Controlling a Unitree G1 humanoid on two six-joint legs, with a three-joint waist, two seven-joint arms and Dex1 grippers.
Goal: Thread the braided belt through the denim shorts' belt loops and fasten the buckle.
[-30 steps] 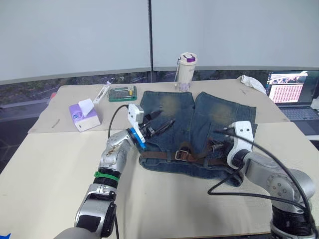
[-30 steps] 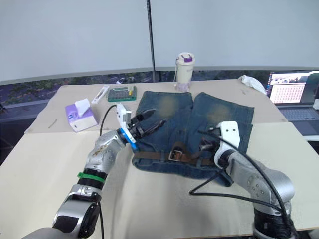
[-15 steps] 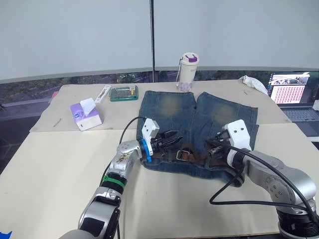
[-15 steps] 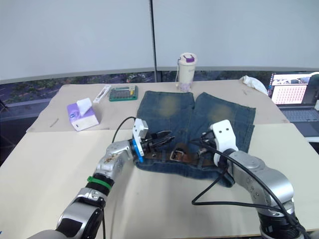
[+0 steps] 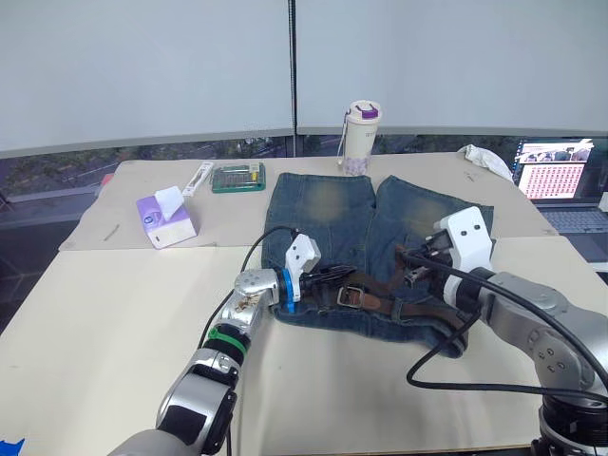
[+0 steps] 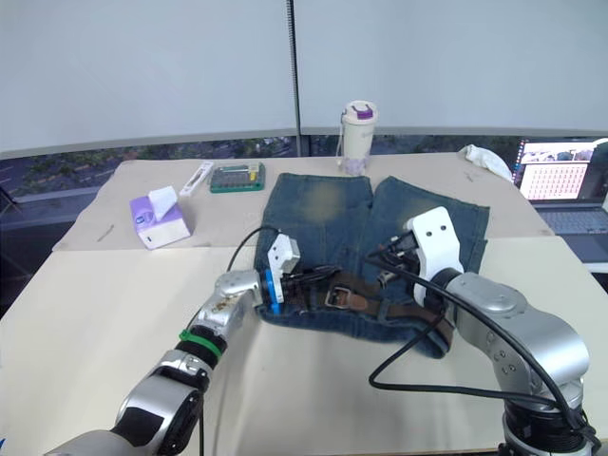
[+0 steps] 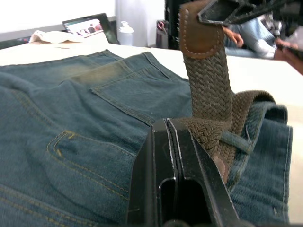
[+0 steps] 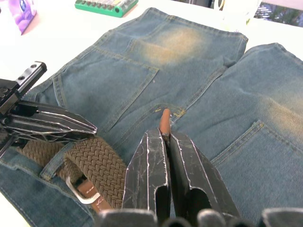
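Note:
The denim shorts [image 5: 332, 204] lie flat on the table, waistband toward me. The braided belt [image 5: 375, 300] runs along the waistband, its silver buckle [image 5: 348, 295] near the middle. A belt loop [image 7: 234, 141] crosses the strap. My left gripper [image 5: 347, 274] is shut, its tips held above the waistband against a fold of the belt [image 7: 208, 130]; I cannot tell whether anything is pinched. My right gripper [image 8: 164, 132] is shut on the belt's brown leather tip [image 7: 201, 33] and holds that end raised above the shorts.
At the back stand a white bottle with a purple lid [image 5: 359, 125], a green case [image 5: 236, 177] and a purple tissue pack [image 5: 163, 217]. A laptop [image 5: 556, 180] and a white cloth [image 5: 484, 158] are at the far right. Black cables [image 5: 446, 351] trail from my right arm.
My left gripper has moved right and down over the waistband beside the buckle and has shut. My right gripper has lifted the belt's end higher.

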